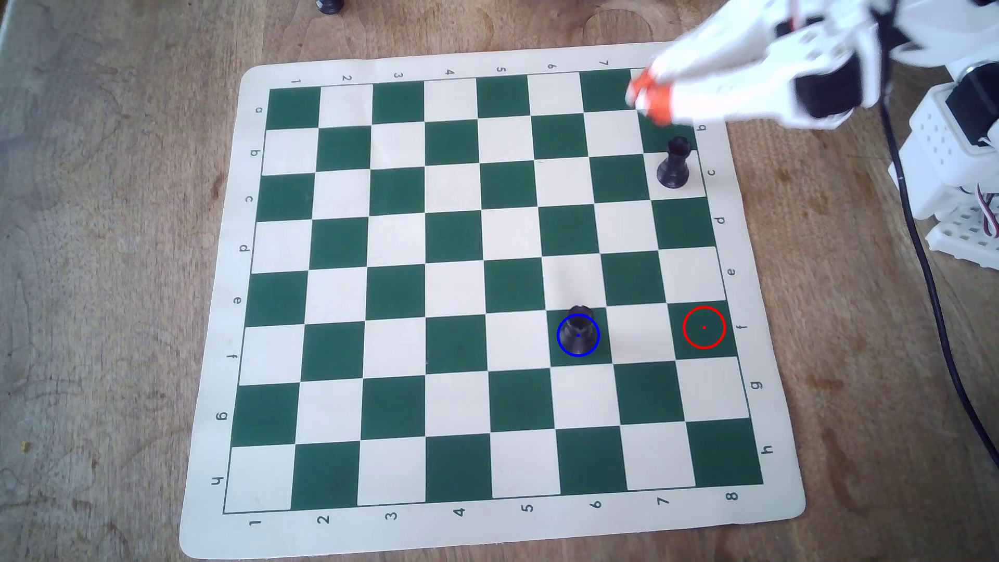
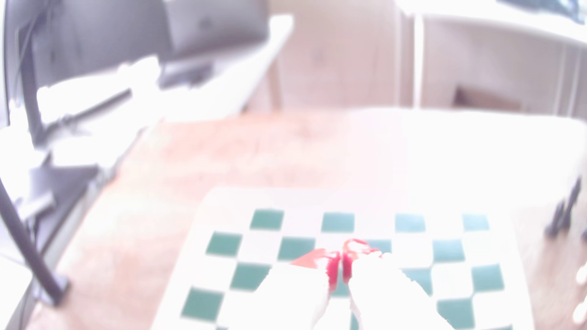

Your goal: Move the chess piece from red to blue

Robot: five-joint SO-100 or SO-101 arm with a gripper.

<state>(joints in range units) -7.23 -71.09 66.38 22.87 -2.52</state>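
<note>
Chess piece (image 1: 578,330) first: the black rook stands upright inside the blue (image 1: 599,336) circle on a green square at about four o'clock on the board (image 1: 378,281) in the overhead view, its long axis vertical, crown leaning slightly toward twelve o'clock in the picture. Nothing touches it. At three o'clock from it, two squares over, the red (image 1: 723,328) circle sits on a green square with nothing inside.

Farther up, toward one o'clock, a second black rook (image 1: 673,163) stands upright near the board's right edge. Just beyond it the fingers (image 1: 648,100), orange-tipped on a white arm (image 1: 767,70), hang over the top right corner of the board, blurred, well apart from the chess piece. In the wrist view the fingers (image 2: 341,265) show their red tips pressed nearly together with only a thin slit between, and nothing is held there; the view is washed out. The wooden table (image 1: 108,216) carries the board, and another dark piece (image 1: 330,5) peeks in at its far edge, at eleven o'clock.
</note>
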